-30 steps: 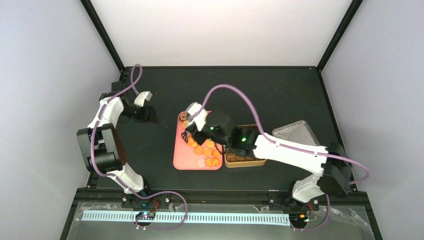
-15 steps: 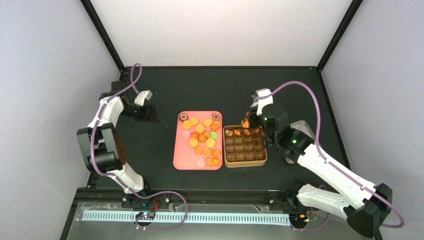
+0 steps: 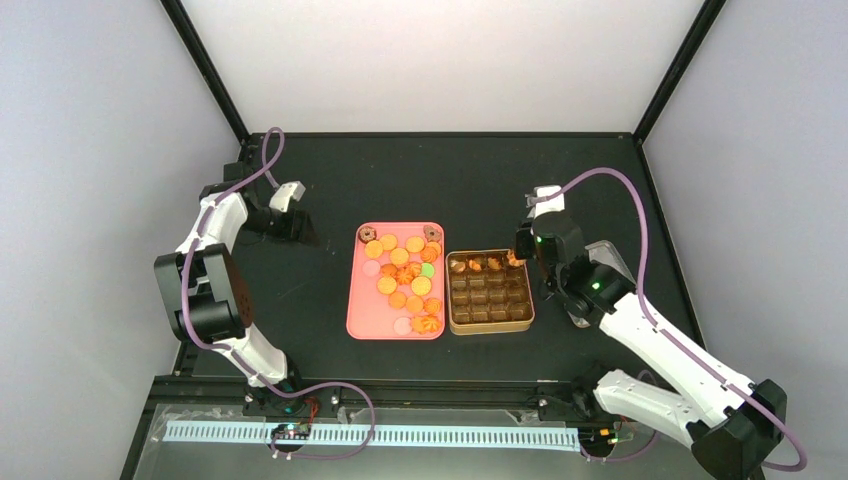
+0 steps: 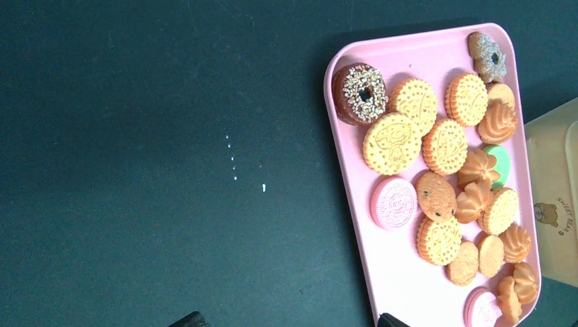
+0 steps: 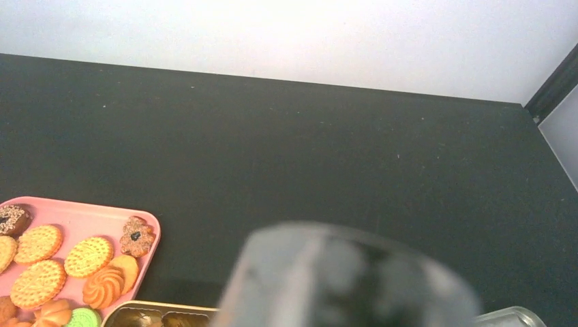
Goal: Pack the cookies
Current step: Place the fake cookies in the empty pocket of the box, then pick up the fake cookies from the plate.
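While most cookies point(image 3: 400, 272) sit on the pink tray point(image 3: 360, 316) and four fill the far row of the tin point(image 3: 490, 329), the right tool point(image 3: 521, 251) hovers at its far right corner, apart or together I cannot tell; the left tool point(image 4: 290, 319) is spread apart. Released off-centre, a cookie could straddle a divider.

Cookies point(image 4: 392, 143): mostly orange/yellow, two pink, one green. Donut point(image 4: 359, 92): dark brown, pale sprinkles. Tray point(image 4: 422, 58): pink. Tin point(image 3: 490, 300): gold, brown cells. Desk point(image 4: 136, 170): black.
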`<state>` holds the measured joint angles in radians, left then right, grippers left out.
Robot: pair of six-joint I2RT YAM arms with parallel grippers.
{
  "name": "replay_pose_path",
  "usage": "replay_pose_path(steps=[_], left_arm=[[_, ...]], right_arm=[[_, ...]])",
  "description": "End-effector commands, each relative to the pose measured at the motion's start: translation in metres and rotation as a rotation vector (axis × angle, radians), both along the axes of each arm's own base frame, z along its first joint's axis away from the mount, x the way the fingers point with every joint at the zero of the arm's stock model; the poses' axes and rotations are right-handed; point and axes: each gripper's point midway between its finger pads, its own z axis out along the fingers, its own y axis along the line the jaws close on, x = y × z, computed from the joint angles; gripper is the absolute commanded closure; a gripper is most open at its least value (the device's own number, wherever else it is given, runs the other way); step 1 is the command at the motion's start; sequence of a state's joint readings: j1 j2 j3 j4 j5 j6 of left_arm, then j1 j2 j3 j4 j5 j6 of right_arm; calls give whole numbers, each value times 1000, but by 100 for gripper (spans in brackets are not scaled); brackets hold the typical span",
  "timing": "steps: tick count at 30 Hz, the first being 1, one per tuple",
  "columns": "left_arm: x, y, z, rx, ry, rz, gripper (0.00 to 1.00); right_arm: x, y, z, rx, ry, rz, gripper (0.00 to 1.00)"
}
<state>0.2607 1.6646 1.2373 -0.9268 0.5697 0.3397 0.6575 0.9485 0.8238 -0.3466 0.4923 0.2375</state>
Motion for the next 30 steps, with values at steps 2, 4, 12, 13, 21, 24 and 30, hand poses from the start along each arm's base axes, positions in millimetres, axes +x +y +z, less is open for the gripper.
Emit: replay_pose_path(steps=[2, 4, 12, 13, 21, 24, 30], left_arm=[[6, 1, 6, -15, -23, 0, 34], [6, 1, 6, -16, -21, -1, 34], [6, 1, 6, -15, -21, 2, 34], [6, 2, 7, -16, -22, 4, 34], [7, 2, 10, -9, -21, -12, 34], [8, 4, 10, 4, -7, -39, 34], [14, 6, 4, 11, 17, -68, 37]], right_arm=[[5, 2, 3, 20, -21, -5, 65], [6, 4, 6, 23, -25, 1, 63], [7, 9, 17, 30, -49, 31, 62], [7, 11, 20, 39, -51, 43, 62], [4, 71, 42, 105, -60, 251, 65], [-4, 114, 51, 110, -74, 353, 65], [-20, 209, 44, 117, -55, 570, 65]])
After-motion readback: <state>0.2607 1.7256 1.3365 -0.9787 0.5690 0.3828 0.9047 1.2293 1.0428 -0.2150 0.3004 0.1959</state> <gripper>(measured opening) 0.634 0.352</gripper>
